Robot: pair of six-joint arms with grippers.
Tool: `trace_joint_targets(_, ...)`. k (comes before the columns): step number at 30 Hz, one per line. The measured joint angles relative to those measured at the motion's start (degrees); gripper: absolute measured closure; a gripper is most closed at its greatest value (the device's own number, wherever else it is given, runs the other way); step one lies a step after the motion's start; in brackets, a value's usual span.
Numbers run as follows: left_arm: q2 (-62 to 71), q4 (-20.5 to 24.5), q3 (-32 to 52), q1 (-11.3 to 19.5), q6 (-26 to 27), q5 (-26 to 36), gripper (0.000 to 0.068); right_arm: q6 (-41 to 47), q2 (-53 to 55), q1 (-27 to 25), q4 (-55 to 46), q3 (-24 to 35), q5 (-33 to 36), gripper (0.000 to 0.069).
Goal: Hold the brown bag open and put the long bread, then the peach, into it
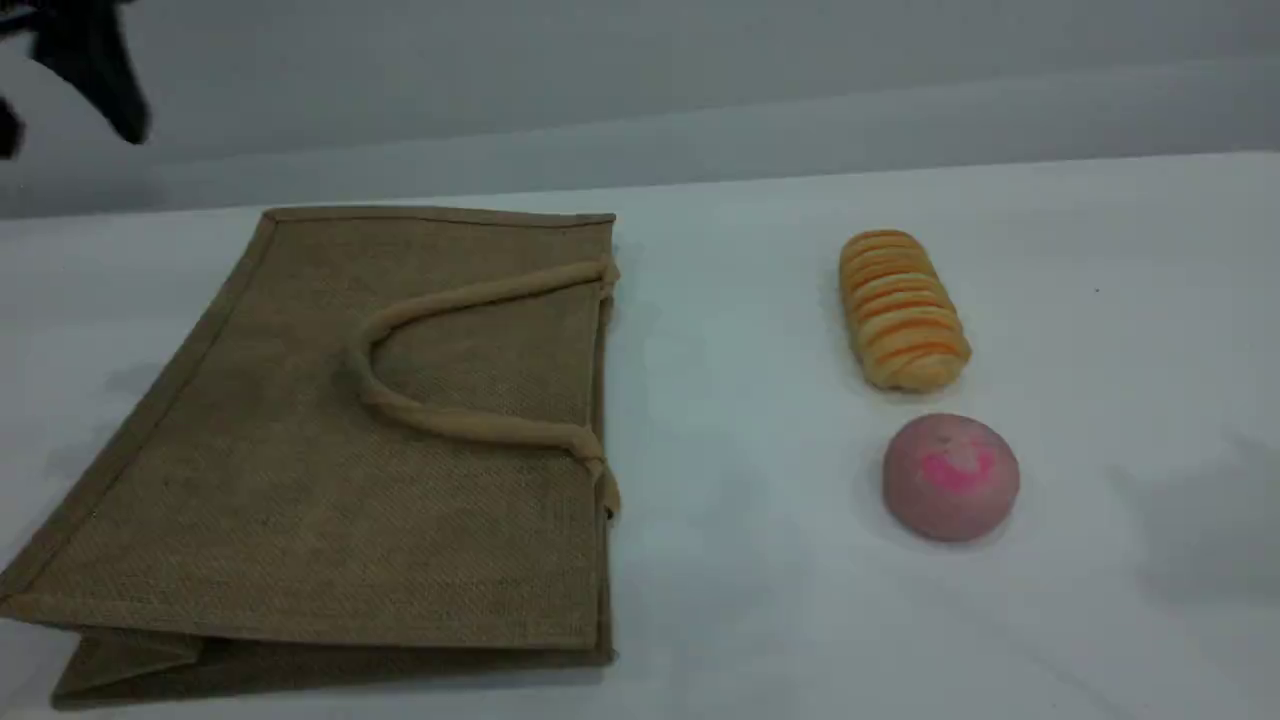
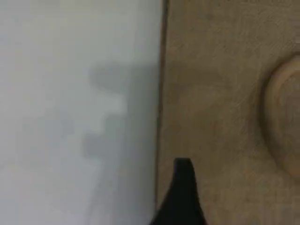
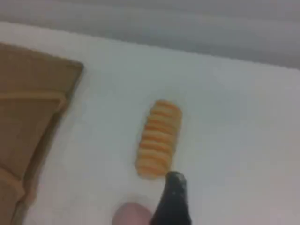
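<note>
The brown bag point(image 1: 330, 450) lies flat on the left of the table, one beige handle point(image 1: 440, 300) looped over its upper face and its mouth edge facing right. To its right lies the long bread point(image 1: 903, 310), yellow with orange stripes, and in front of it the pink peach point(image 1: 950, 478). One fingertip point(image 2: 183, 187) of my left gripper hovers over the bag point(image 2: 225, 93) near its edge, nothing in it. One fingertip point(image 3: 173, 197) of my right gripper hangs above the table just before the bread point(image 3: 158, 139), beside the peach point(image 3: 133, 214), holding nothing.
A dark part of my left arm point(image 1: 95, 75) shows at the top left corner of the scene view. White tabletop point(image 1: 740, 450) separates the bag from the two foods. A grey wall stands behind the table's far edge.
</note>
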Motion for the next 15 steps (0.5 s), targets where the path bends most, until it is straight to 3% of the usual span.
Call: trace_joint_targets(15, 16.23, 0.00, -9.86, -10.75, -3.71, -1.47, 0.0133, 1.28, 0.46, 0.00, 0.06, 0.00, 3.04, 0.0128)
